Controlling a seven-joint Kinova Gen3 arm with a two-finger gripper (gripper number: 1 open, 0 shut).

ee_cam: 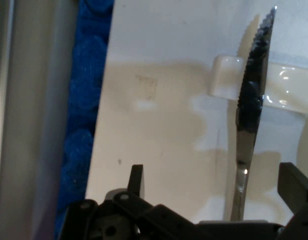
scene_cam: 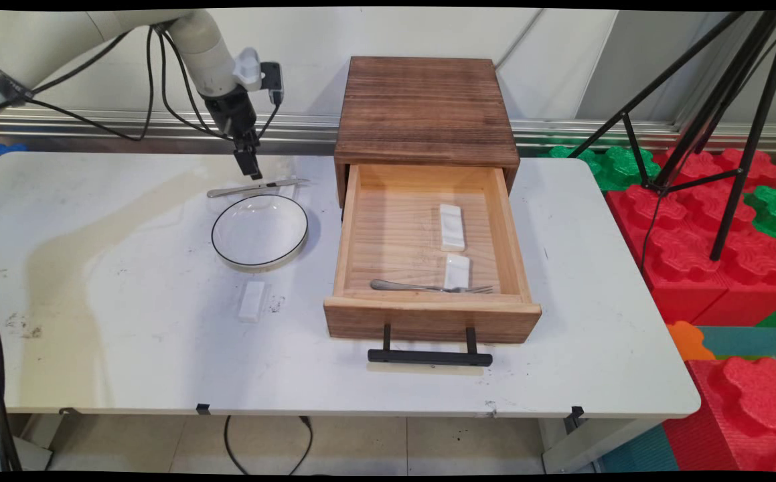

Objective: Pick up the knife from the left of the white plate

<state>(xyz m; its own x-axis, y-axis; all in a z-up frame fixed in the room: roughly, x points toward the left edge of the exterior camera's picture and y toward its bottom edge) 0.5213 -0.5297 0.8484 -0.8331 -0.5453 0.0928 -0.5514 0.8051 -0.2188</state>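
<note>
Knife (scene_cam: 257, 187) lies flat on the white surface (scene_cam: 126, 321) in the main view, just behind the far rim of a shallow white plate with a dark edge (scene_cam: 260, 232). Its blade end rests across a small white rest (scene_cam: 287, 189). The black fingers (scene_cam: 252, 171) hang straight above the knife's middle, their tips well clear of it; they do not touch it. A second white rest (scene_cam: 252, 300) lies on the surface in front of the plate. To the right stands a dark wooden box (scene_cam: 426, 110) with its light wooden drawer (scene_cam: 428, 320) pulled out toward the near edge; a black bar handle (scene_cam: 430, 357) runs across the drawer front. Inside the drawer lie two more white rests, one farther back (scene_cam: 451, 227) and one nearer the front (scene_cam: 456, 271), and a fork (scene_cam: 428, 287) along the front wall with its tines touching the nearer rest. Red and green foam blocks (scene_cam: 709, 221) and a black tripod (scene_cam: 709, 120) stand to the right of the surface.

In the hand view the fingers (ee_cam: 213, 186) are spread wide, one tip (ee_cam: 136, 180) at the left and the other at the right edge. The knife (ee_cam: 249, 115) runs up between them, nearer the right one, gripped by neither. Its serrated blade crosses the white rest (ee_cam: 288, 87).
</note>
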